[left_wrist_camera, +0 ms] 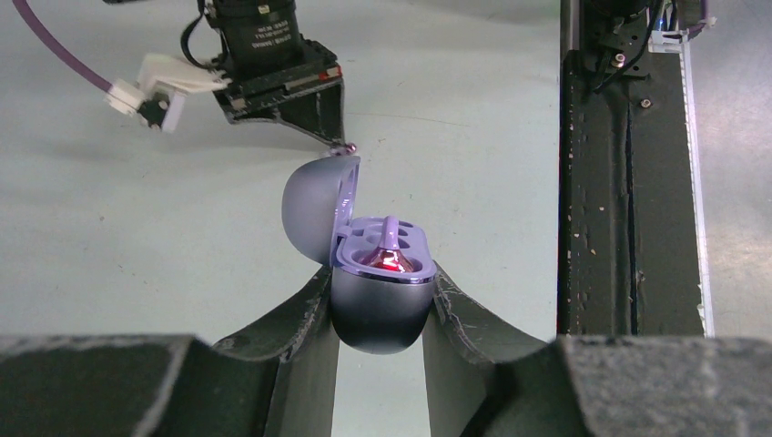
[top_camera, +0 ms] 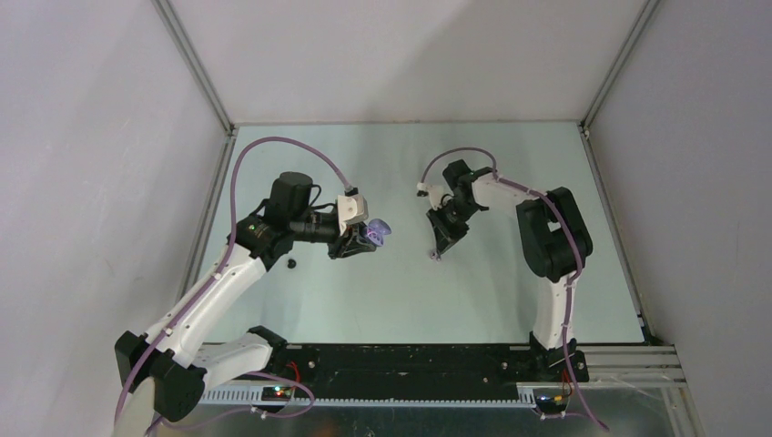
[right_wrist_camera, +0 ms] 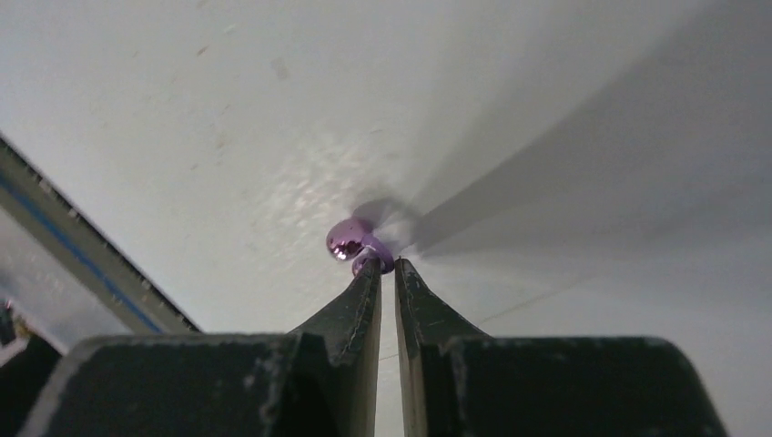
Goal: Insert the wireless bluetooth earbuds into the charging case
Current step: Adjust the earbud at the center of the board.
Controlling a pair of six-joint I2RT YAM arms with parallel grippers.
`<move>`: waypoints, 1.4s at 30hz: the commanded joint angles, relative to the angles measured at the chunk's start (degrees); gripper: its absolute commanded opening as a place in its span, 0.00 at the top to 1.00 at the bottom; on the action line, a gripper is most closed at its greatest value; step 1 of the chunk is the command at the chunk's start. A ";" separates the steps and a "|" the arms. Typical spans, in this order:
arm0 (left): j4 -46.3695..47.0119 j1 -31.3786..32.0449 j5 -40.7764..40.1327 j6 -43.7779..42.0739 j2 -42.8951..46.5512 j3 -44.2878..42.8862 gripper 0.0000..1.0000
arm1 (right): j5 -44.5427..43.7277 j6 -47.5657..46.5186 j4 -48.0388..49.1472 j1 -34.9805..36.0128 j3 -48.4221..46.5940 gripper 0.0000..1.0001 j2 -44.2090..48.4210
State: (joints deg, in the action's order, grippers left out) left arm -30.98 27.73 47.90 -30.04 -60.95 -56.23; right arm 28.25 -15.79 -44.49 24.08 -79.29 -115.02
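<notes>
The left fingers (left_wrist_camera: 291, 319) clamp an open pale purple charging case (left_wrist_camera: 378, 309) left of centre, while to its right the right fingers (right_wrist_camera: 360, 305), narrowed to a slit, meet a pale purple earbud (right_wrist_camera: 350, 241) on the surface (top_camera: 410, 300), grip unclear; a black earbud (top_camera: 291, 263) lies farther left.

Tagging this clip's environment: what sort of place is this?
Probably a lab robot cell, not a home: plain walls with metal corner posts, a tabletop, left arm and right arm bolted to a black rail.
</notes>
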 commanded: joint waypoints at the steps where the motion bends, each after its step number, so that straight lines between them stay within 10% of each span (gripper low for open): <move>1: 1.61 0.30 -0.22 -1.07 1.41 0.11 1.00 | 7.43 -5.02 -7.09 3.63 -0.70 0.86 0.26; 42: 1.21 0.25 -0.72 -1.50 2.85 0.09 1.00 | 2.41 -6.75 -0.21 16.77 -6.52 0.79 -1.25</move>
State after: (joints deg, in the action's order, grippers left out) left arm -31.00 27.77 47.03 -30.06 -59.57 -56.23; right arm 28.91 -21.19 -42.68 39.07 -83.81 -115.37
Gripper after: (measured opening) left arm 0.373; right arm 0.205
